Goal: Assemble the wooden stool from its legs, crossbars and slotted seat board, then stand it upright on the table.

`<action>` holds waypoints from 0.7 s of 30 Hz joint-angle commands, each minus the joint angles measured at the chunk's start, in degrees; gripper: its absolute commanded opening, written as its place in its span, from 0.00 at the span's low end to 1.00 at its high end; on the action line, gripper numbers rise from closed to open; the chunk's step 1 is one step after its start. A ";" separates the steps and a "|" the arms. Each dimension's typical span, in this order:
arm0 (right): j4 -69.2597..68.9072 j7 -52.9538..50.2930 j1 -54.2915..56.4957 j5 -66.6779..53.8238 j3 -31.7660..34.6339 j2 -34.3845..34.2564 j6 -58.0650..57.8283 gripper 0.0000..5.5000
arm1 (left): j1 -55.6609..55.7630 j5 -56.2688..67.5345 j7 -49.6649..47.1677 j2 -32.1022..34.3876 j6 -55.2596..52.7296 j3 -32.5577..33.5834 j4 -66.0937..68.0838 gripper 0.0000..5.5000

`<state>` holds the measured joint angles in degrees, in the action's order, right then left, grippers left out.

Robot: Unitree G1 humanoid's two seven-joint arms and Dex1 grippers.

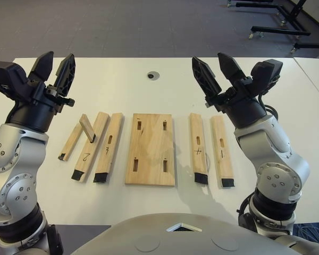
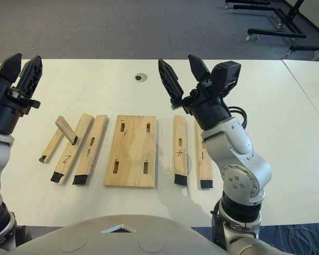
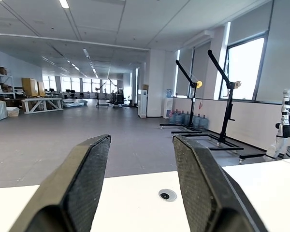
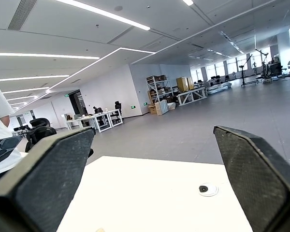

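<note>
The white surface [image 1: 122,90] carries the slotted seat board [image 1: 150,149] flat at mid-width, nearer the near edge; two legs [image 1: 198,146] lie beside it toward the right edge; two more legs [image 1: 109,144] and two crossbars [image 1: 70,142] lie toward the left edge, one crossbar tilted across a leg. The left hand [image 1: 59,57] and right hand [image 1: 208,58] hover above the parts, both open.
</note>
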<state>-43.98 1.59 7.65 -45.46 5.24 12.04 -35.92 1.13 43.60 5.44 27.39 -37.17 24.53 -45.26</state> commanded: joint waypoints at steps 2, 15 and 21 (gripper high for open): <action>2.18 1.06 -1.18 4.43 -1.21 -1.58 5.15 0.82 | 1.20 -1.42 -0.15 0.08 0.49 -0.90 2.46 0.43; 8.68 5.64 -2.03 10.88 -1.80 -3.40 14.59 0.82 | -12.39 -24.63 9.15 6.66 12.85 0.19 26.35 0.43; 7.21 5.70 -3.86 11.30 -2.06 -3.05 13.51 0.82 | -21.02 -23.38 19.88 9.19 9.95 -2.58 23.77 0.57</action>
<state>-35.72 7.34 5.27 -34.39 3.07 8.50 -21.71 -17.85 19.71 22.67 34.93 -26.64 21.26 -20.40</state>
